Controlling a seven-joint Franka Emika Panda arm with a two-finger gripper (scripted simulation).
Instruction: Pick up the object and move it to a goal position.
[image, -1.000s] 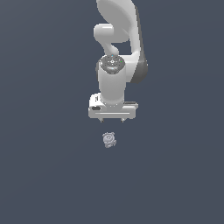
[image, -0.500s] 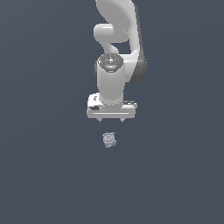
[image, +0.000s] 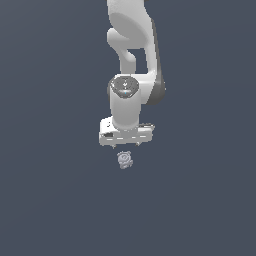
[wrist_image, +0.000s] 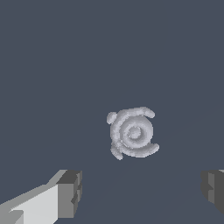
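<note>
The object (image: 124, 159) is a tiny pale grey-lavender lump with rounded knobs, lying on the dark flat surface. The wrist view shows its ring-like face (wrist_image: 132, 132) turned up toward the camera. My white gripper (image: 126, 145) hangs just above and slightly behind it, pointing down, open, with nothing between its fingers. In the wrist view the two grey fingertips (wrist_image: 70, 193) stand far apart, and the object lies beyond the gap between them, apart from both.
The white arm (image: 131, 60) rises from the gripper toward the upper edge of the exterior view. A plain dark blue-grey surface (image: 60, 200) surrounds the object on all sides.
The gripper has come down a little toward the object and stayed open. The object has not moved.
</note>
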